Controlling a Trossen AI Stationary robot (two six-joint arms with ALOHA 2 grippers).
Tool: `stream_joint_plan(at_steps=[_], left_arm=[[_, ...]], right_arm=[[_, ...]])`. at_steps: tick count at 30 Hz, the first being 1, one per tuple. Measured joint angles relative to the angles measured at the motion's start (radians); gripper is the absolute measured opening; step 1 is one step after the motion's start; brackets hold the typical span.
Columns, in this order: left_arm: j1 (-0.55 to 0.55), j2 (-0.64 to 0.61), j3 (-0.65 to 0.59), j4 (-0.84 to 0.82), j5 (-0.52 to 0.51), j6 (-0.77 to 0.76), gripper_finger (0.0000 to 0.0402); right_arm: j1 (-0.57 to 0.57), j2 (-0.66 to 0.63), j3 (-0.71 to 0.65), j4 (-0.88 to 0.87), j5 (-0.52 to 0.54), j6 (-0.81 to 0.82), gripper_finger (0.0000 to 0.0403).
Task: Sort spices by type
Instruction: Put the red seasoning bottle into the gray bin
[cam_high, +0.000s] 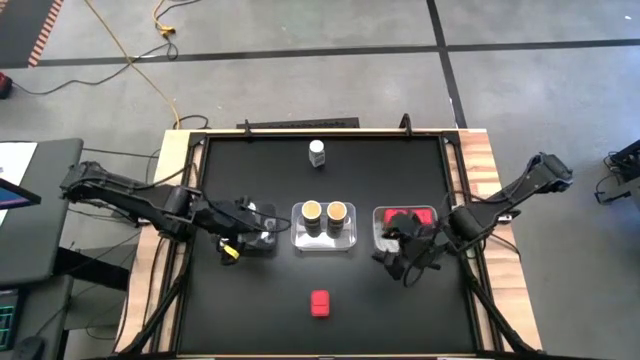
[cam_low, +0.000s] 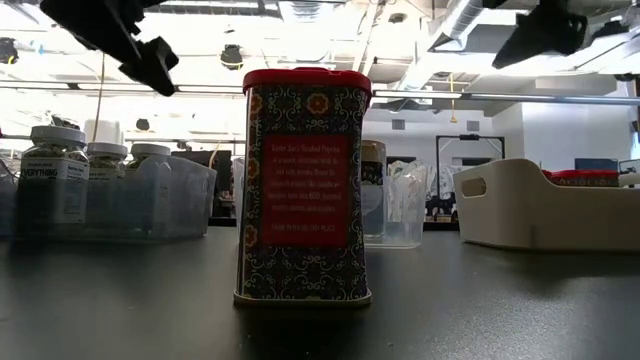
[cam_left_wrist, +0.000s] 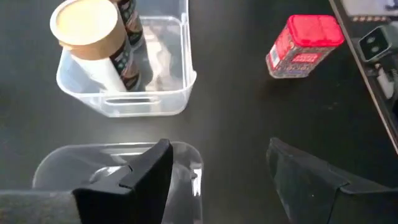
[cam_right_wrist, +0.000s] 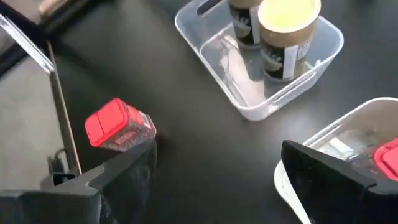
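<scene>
We see a red spice tin (cam_low: 306, 186) standing alone near the front of the black surface (cam_high: 250, 310); its red label carries small text we cannot read. A white-capped jar (cam_low: 54, 186) in the left tray (cam_low: 150, 205) reads "EVERYTHING". Two tan-topped jars (cam_high: 324, 214) sit in the middle tray (cam_high: 324, 243). The left gripper (cam_left_wrist: 214, 177) and the right gripper (cam_right_wrist: 214, 177) hover, fingers spread, holding nothing.
</scene>
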Motion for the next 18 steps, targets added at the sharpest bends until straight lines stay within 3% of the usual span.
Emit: stream_joint_plan(at_steps=[8,18], left_arm=[[-0.005,-0.198,-0.107,0.042,-0.001,0.06,0.0249],[-0.005,-0.47,-0.13,-0.105,-0.101,0.004,0.0249]], right_arm=[[-0.01,0.231,0.265,-0.199,-0.017,0.091,0.0372],[-0.075,0.589,0.705,-0.378,-0.109,0.299,0.0372]])
